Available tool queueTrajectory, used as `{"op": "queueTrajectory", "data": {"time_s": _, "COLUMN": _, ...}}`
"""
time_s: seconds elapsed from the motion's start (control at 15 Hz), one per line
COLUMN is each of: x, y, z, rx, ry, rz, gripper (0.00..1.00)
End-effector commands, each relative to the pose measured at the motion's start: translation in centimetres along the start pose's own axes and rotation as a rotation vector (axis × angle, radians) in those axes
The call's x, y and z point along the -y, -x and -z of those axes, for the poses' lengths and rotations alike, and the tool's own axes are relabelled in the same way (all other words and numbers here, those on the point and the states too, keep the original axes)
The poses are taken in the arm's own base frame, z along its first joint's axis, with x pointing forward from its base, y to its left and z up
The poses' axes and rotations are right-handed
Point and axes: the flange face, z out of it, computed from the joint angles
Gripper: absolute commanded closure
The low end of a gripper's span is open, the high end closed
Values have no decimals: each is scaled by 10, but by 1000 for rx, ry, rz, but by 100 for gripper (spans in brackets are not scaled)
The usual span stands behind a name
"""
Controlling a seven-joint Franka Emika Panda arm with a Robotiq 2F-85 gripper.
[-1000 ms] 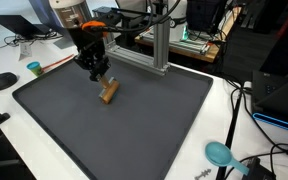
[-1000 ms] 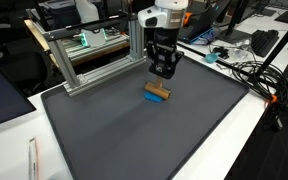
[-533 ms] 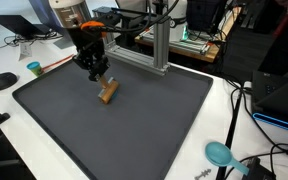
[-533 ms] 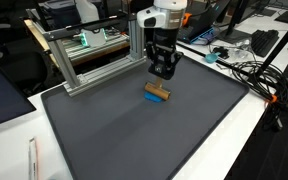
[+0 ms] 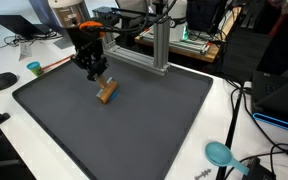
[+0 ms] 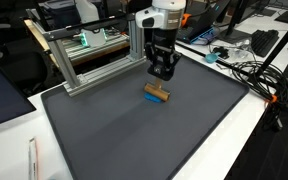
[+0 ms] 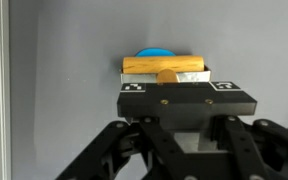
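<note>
A small wooden roller is held in my gripper over the dark grey mat (image 5: 134, 135) (image 6: 124, 135). In the wrist view the wooden roller (image 7: 164, 66) rests across a blue piece (image 7: 152, 52) that peeks out behind it. My gripper (image 5: 94, 70) (image 6: 162, 70) hangs a little above the mat, holding the roller. Its fingers stand partly apart with the roller between them. The wrist view shows the roller and the gripper's black body and linkages; the fingertips are out of that picture.
An aluminium frame (image 5: 160, 45) (image 6: 89, 60) stands along the mat's far edge, close behind the gripper. A teal cup (image 5: 33, 69) and a black mouse (image 5: 2, 81) sit on the white table. A teal tool (image 5: 219, 153) and cables (image 6: 252, 75) lie beyond the mat.
</note>
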Motion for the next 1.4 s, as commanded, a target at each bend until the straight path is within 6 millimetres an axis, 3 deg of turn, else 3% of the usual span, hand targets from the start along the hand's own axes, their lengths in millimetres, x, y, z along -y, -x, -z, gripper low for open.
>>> {"op": "queueTrajectory", "data": {"time_s": 0.0, "x": -8, "y": -19, "z": -50, "rx": -46, "ry": 5, "rz": -25, "gripper": 78}}
{"op": "queueTrajectory", "data": {"time_s": 1.33, "x": -6, "y": -21, "z": -52, "rx": -78, "ry": 17, "rz": 16, "gripper": 78}}
